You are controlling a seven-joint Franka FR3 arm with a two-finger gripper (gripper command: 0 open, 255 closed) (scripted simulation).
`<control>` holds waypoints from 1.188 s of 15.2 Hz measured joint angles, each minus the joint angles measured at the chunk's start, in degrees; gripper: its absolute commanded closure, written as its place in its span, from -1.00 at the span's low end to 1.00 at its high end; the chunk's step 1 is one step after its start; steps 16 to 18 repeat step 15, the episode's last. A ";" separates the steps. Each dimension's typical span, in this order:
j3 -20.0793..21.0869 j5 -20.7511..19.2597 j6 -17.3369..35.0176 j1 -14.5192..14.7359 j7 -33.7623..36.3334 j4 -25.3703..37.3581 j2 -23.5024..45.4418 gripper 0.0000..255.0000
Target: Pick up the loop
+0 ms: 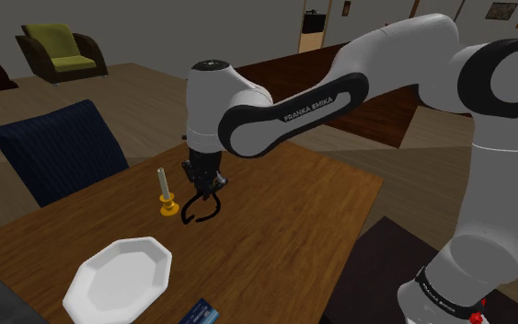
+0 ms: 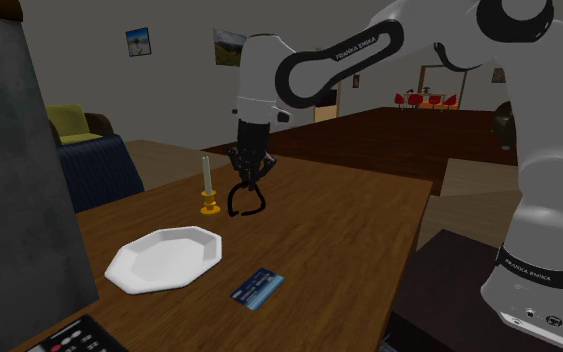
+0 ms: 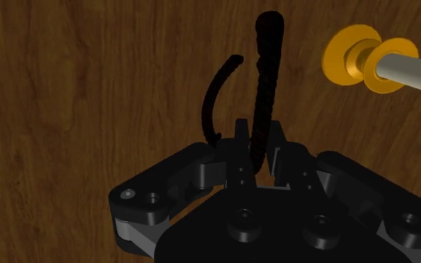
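- Shows a brown wood-grain table (image 1: 284, 230) in a dim furnished room, viewed from above and to one side.
- Reaches over the middle of the table with a white arm (image 1: 275, 110), tipped by a black gripper (image 1: 203, 190) that points straight down.
- Clasps a black loop (image 1: 200, 210) of twisted cord between fingers (image 3: 278, 149) drawn nearly together, one strand pinched at the top.
- Lets the rest of the loop hang below the fingertips toward the wood; cannot tell whether its lowest part touches the table.
- Stands a pale candle (image 1: 162, 178) upright in an orange holder (image 1: 167, 208) just beside the loop, on the shoulder view's left.
- Rests a white eight-sided plate (image 1: 123, 273) on the table, apart from the candle and toward the shoulder view's lower left.
- Lays a small blue card (image 2: 257, 287) flat on the wood near the plate, on the second exterior view's right of it.
- Tucks a dark blue chair (image 1: 63, 152) against the table's side nearest the candle.
- Sets an olive-green armchair (image 1: 59, 51) on the floor well beyond the blue chair.
- Hangs two framed pictures (image 2: 229, 46) on the pale back wall in the second exterior view.
- Opens past that wall onto a farther space with small red chairs (image 2: 424, 98).
- Blocks the second exterior view's left edge with a tall grey slab (image 2: 9, 180).
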 measured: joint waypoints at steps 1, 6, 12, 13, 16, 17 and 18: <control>0.11 0.19 -0.57 0.01 -0.14 0.49 -0.13 1.00; 0.98 1.68 -3.51 -0.49 -1.09 2.48 -1.54 1.00; 1.58 2.78 -7.58 -0.42 -1.98 6.12 -2.33 1.00; 1.78 3.17 -8.22 -0.63 -2.24 6.47 -2.75 1.00; 1.96 3.49 -9.25 -0.64 -2.43 7.32 -3.06 1.00; 1.96 3.49 -9.25 -0.64 -2.43 7.32 -3.06 1.00; 1.96 3.49 -9.25 -0.64 -2.43 7.32 -3.06 1.00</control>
